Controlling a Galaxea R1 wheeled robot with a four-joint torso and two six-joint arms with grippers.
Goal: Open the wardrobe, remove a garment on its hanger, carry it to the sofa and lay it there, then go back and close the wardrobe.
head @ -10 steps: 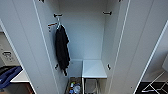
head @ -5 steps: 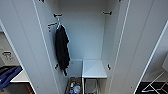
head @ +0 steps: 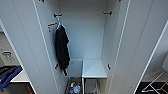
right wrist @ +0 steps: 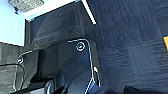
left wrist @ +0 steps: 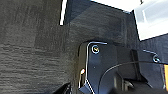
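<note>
While wardrobe (head: 30,37) gapes (both doors), one black garment (head: 61,50).

Dark blue-grey carpet floor (right wrist: 130,47) with fine ribbed texture, white strip (right wrist: 88,11) crossing it, pale panel (right wrist: 11,27) at one corner, small orange patch (right wrist: 165,40) at frame edge

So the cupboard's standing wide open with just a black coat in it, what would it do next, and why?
Probably swing a door shut. Both doors of the wardrobe stand open, and inside hangs a black garment beside a low white shelf; no orange top is hanging there, so closing looks like what remains. Both wrist cameras face dark carpet, so an arm would first have to rise.
</note>
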